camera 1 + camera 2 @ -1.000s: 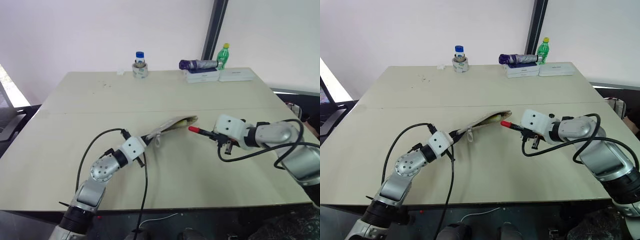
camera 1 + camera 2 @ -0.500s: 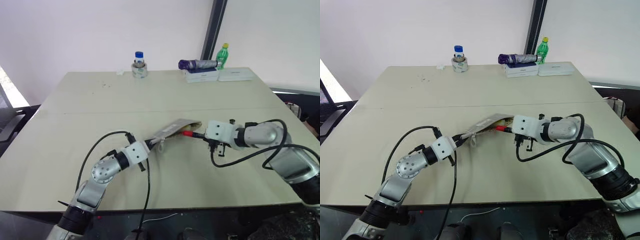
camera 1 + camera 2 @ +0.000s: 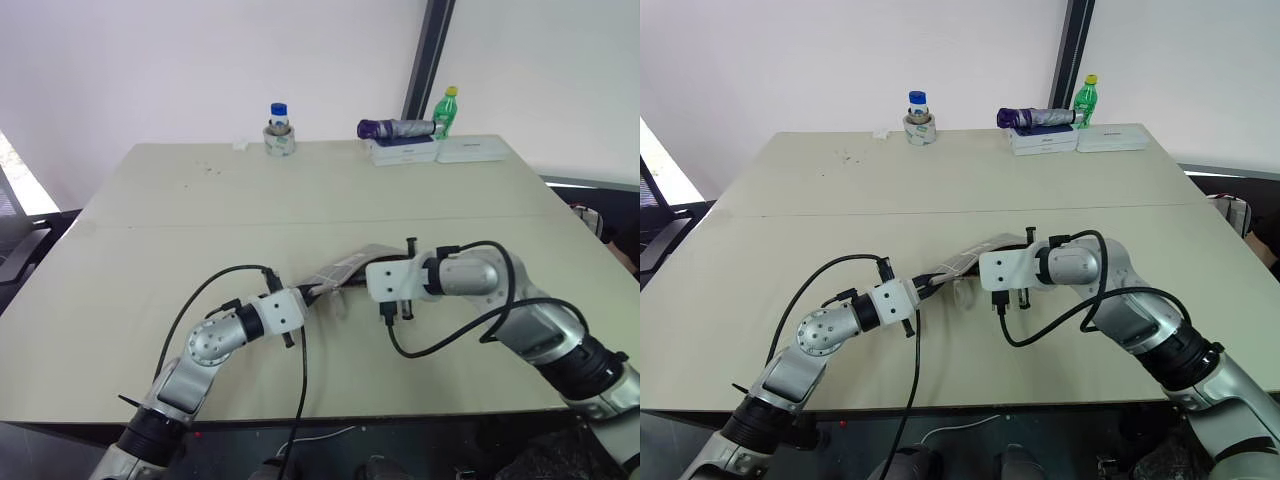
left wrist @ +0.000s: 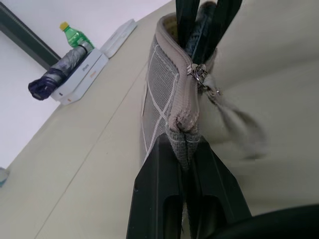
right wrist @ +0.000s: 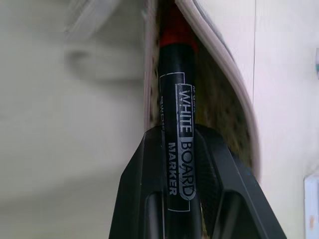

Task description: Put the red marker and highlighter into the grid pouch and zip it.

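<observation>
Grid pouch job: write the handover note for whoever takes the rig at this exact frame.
Left gripper: shut on the closed end of the pouch, holding it up off the table.
Right gripper: shut on the marker, whose red tip is already inside the pouch mouth.
Highlighter: not identifiable now; the pouch interior is too dark to confirm it is inside.
Done: pouch opened and braced, marker partly inserted.
Left: push the marker fully in and release, confirm the highlighter is inside, then pull the zipper tab to close the pouch.
</observation>
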Robot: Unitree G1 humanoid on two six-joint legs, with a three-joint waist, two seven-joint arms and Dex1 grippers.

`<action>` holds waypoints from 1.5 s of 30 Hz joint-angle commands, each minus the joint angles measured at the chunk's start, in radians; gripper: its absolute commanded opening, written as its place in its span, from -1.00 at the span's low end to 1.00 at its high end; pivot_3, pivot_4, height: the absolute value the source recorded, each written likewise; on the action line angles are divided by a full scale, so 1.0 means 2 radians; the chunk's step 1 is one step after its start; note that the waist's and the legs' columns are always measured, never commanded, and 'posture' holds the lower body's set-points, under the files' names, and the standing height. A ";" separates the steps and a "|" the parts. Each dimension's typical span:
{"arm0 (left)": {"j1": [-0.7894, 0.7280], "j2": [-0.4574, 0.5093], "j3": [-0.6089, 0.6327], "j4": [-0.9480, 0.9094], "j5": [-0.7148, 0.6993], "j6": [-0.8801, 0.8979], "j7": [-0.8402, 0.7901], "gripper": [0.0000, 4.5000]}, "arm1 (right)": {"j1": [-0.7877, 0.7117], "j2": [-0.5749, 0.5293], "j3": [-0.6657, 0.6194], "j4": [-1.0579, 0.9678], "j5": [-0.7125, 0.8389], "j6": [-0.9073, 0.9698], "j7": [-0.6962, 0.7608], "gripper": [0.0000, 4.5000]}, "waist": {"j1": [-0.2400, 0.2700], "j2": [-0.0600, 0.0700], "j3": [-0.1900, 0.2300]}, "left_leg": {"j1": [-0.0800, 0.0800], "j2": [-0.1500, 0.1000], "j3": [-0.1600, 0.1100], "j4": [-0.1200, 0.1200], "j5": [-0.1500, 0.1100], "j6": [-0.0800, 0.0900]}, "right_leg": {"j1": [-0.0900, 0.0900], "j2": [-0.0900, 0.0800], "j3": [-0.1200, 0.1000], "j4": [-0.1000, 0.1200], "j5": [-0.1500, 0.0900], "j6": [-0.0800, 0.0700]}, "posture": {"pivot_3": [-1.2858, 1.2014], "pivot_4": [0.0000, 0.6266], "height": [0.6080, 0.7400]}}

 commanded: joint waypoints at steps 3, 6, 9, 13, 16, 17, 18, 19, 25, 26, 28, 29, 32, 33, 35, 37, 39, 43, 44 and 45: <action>0.006 0.002 0.000 -0.032 -0.009 0.002 -0.006 -1.00 | -0.020 0.011 -0.024 0.003 -0.011 -0.024 0.002 -0.41 | 0.000 0.000 0.000 | 0.000 0.000 0.000 0.000 0.000 0.000 | 0.000 0.000 0.000 0.000 0.000 0.000 | 0.03 -0.52 1.00; 0.014 -0.005 0.007 -0.039 -0.022 0.016 -0.004 -1.00 | -0.019 0.010 -0.044 0.007 -0.007 -0.022 -0.004 0.24 | 0.000 0.000 0.000 | 0.000 0.000 0.000 0.000 0.000 0.000 | 0.000 0.000 0.000 0.000 0.000 0.000 | 0.03 -0.52 1.00; 0.016 -0.020 0.023 -0.050 -0.048 0.045 0.003 -1.00 | -0.018 0.010 -0.078 0.002 0.015 -0.009 -0.002 0.90 | 0.000 0.000 0.000 | 0.000 0.000 0.000 0.000 0.000 0.000 | 0.000 0.000 0.000 0.000 0.000 0.000 | 0.03 -0.52 1.00; 0.011 -0.052 0.052 -0.064 -0.098 0.099 0.020 -1.00 | -0.017 0.004 -0.135 -0.005 0.069 0.042 0.020 0.90 | 0.000 0.000 0.000 | 0.000 0.000 0.000 0.000 0.000 0.000 | 0.000 0.000 0.000 0.000 0.000 0.000 | 0.03 -0.52 1.00; 0.004 -0.081 0.069 -0.078 -0.145 0.138 0.031 -1.00 | -0.002 0.016 -0.177 -0.036 0.134 0.120 0.037 0.90 | 0.000 0.000 0.000 | 0.000 0.000 0.000 0.000 0.000 0.000 | 0.000 0.000 0.000 0.000 0.000 0.000 | 0.03 -0.52 1.00; 0.002 -0.088 0.072 -0.083 -0.154 0.147 0.032 -1.00 | 0.002 0.024 -0.188 -0.051 0.156 0.153 0.038 0.90 | 0.000 0.000 0.000 | 0.000 0.000 0.000 0.000 0.000 0.000 | 0.000 0.000 0.000 0.000 0.000 0.000 | 0.03 -0.52 1.00; 0.001 -0.095 0.075 -0.087 -0.163 0.155 0.035 -1.00 | 0.005 0.031 -0.195 -0.065 0.176 0.186 0.037 0.90 | 0.000 0.000 0.000 | 0.000 0.000 0.000 0.000 0.000 0.000 | 0.000 0.000 0.000 0.000 0.000 0.000 | 0.03 -0.52 1.00; -0.001 -0.101 0.078 -0.089 -0.170 0.163 0.040 -1.00 | 0.009 0.036 -0.200 -0.079 0.193 0.217 0.036 0.90 | 0.000 0.000 0.000 | 0.000 0.000 0.000 0.000 0.000 0.000 | 0.000 0.000 0.000 0.000 0.000 0.000 | 0.03 -0.52 1.00; -0.018 -0.122 0.079 -0.086 -0.177 0.183 0.065 -1.00 | 0.005 0.113 -0.230 -0.128 0.273 0.391 -0.034 0.90 | 0.000 0.000 0.000 | 0.000 0.000 0.000 0.000 0.000 0.000 | 0.000 0.000 0.000 0.000 0.000 0.000 | 0.03 -0.52 1.00; -0.020 -0.124 0.079 -0.085 -0.178 0.184 0.066 -1.00 | -0.001 0.132 -0.233 -0.128 0.281 0.416 -0.050 0.90 | -0.001 0.000 0.000 | 0.000 0.000 0.000 0.000 0.000 0.000 | 0.000 0.000 0.000 0.000 0.000 0.000 | 0.03 -0.52 1.00; -0.024 -0.127 0.074 -0.081 -0.175 0.184 0.069 -1.00 | -0.010 0.166 -0.235 -0.123 0.291 0.449 -0.079 0.90 | 0.000 0.000 0.000 | 0.000 0.000 0.000 0.000 0.000 0.000 | 0.000 0.000 0.000 0.001 0.000 0.000 | 0.03 -0.52 1.00; -0.026 -0.128 0.073 -0.080 -0.174 0.184 0.069 -1.00 | -0.013 0.174 -0.233 -0.121 0.293 0.458 -0.090 0.90 | 0.000 0.000 0.000 | 0.000 0.000 0.000 0.000 0.000 0.000 | 0.000 0.000 0.000 0.001 0.000 0.000 | 0.03 -0.52 1.00; -0.029 -0.128 0.070 -0.076 -0.169 0.179 0.070 -1.00 | -0.019 0.215 -0.238 -0.111 0.305 0.492 -0.130 0.90 | 0.000 0.000 0.000 | 0.000 0.000 0.000 0.000 0.000 0.000 | 0.000 0.000 0.000 0.000 0.000 0.000 | 0.03 -0.52 1.00; -0.030 -0.127 0.069 -0.075 -0.167 0.178 0.070 -1.00 | -0.020 0.222 -0.236 -0.109 0.308 0.496 -0.139 0.90 | 0.000 0.000 0.000 | 0.000 0.000 0.000 0.000 0.000 0.000 | 0.000 0.000 0.000 0.000 0.000 0.000 | 0.03 -0.52 1.00; -0.031 -0.127 0.068 -0.073 -0.164 0.178 0.073 -1.00 | -0.021 0.229 -0.231 -0.109 0.311 0.497 -0.155 0.90 | 0.000 0.000 0.000 | 0.000 0.000 0.000 0.000 0.000 0.000 | 0.000 0.000 0.000 0.000 0.000 0.000 | 0.03 -0.52 1.00; -0.031 -0.126 0.069 -0.070 -0.156 0.179 0.080 -1.00 | -0.021 0.213 -0.212 -0.114 0.297 0.463 -0.168 0.90 | 0.000 0.000 0.000 | 0.000 0.000 0.000 0.000 0.000 0.000 | 0.000 0.000 0.000 0.000 0.000 0.000 | 0.03 -0.52 1.00; -0.030 -0.124 0.070 -0.067 -0.154 0.178 0.082 -1.00 | -0.023 0.194 -0.207 -0.110 0.289 0.438 -0.174 0.90 | -0.001 0.000 0.000 | 0.000 0.000 0.000 0.000 0.000 0.000 | 0.000 0.000 0.000 0.000 0.000 0.000 | 0.03 -0.52 1.00; -0.022 -0.115 0.069 -0.063 -0.145 0.171 0.079 -1.00 | -0.018 0.127 -0.203 -0.117 0.293 0.382 -0.141 0.90 | 0.000 0.000 0.000 | 0.000 0.000 0.000 0.000 0.000 0.000 | 0.000 0.000 0.000 0.000 0.000 0.000 | 0.03 -0.52 1.00; -0.021 -0.113 0.068 -0.061 -0.143 0.170 0.079 -1.00 | -0.016 0.115 -0.203 -0.120 0.296 0.371 -0.133 0.90 | -0.001 0.000 0.000 | 0.000 0.000 0.000 0.000 0.000 0.000 | 0.000 0.000 0.000 0.000 0.000 0.000 | 0.03 -0.52 1.00; -0.020 -0.111 0.068 -0.060 -0.142 0.169 0.079 -1.00 | -0.014 0.104 -0.203 -0.122 0.300 0.361 -0.126 0.90 | -0.001 0.000 0.000 | 0.000 0.000 0.000 0.000 0.000 0.000 | 0.000 0.000 0.000 0.000 0.000 0.000 | 0.03 -0.52 1.00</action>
